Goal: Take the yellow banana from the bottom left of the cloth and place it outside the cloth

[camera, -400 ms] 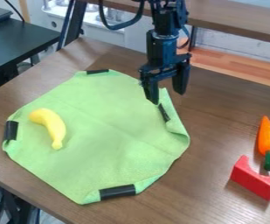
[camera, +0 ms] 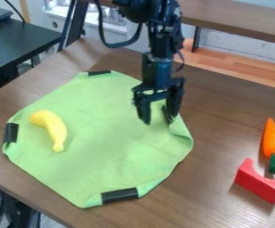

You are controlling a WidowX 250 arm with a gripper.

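1. Lying on the left part of the green cloth (camera: 103,164), the yellow banana (camera: 56,128) curves from a thick far end down to a narrow tip (camera: 58,148) that points nearer the camera.
2. It has the smooth, even look of a toy, so it is probably light and fairly stiff, perhaps hollow plastic or foam; bruising seems little worry.
3. The gripper (camera: 159,119) hangs over the right side of the cloth, well apart from the banana, its fingers (camera: 144,110) spread with nothing between them.
4. The best hold is likely the middle of the curve, one finger on each long side, where the weight should balance. The tip gives less to grip, and the banana could swing or tilt from there.
5. Its rounded sides may be slippery, so the fingers would do well to reach low around it before closing; a shallow pinch might squeeze it out or roll it.
6. The cloth looks soft and thin, and fingers pressed too deep could pinch a fold and drag it along. A straight lift should part the two cleanly.
7. Such a light thing needs only a modest squeeze, and a low, gentle release on the bare worktop (camera: 208,173) would help stop it rocking on its curve.
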